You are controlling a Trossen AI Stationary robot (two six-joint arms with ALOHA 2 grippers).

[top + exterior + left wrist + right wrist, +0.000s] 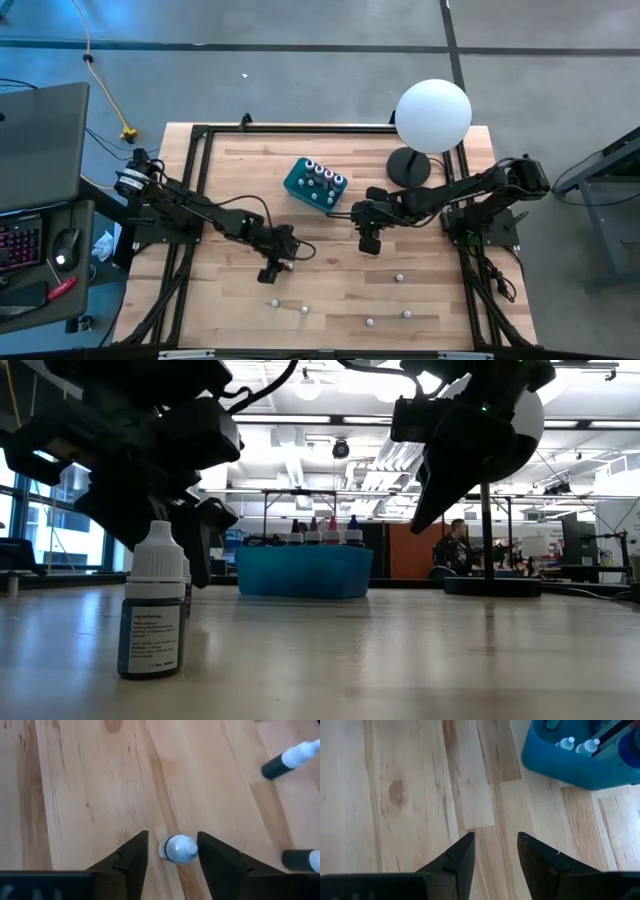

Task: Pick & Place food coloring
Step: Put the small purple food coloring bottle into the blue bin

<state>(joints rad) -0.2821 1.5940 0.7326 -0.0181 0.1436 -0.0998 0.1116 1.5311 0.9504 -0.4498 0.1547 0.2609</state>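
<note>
A small dropper bottle (pixel 177 848) with a white cap stands upright on the table between the open fingers of my left gripper (pixel 172 837), which points down over the near middle of the table (pixel 271 273). In the low view this bottle (pixel 187 585) is half hidden behind a nearer dark bottle (pixel 150 610). Several more bottles stand loose near the near edge (pixel 369 322). Others stand in the teal box (pixel 300 178). My right gripper (pixel 368 243) hangs open over bare wood near the box (pixel 570 765), holding nothing. My left gripper comes from above, pointing down, with one finger on each side of the bottle's white cap (pixel 180 847). A gap shows beside one finger (pixel 142 852). The cap's edge meets the other finger (pixel 205 852) in the picture, and I cannot tell whether they touch.
A white globe lamp (pixel 433 115) on a black base (pixel 408 167) stands at the far right of the table. Two dark bottles (pixel 280 762) (pixel 300 860) stand close to my left gripper. A black frame (pixel 200 150) runs along the table's edges. A person (pixel 458 545) is in the room beyond.
</note>
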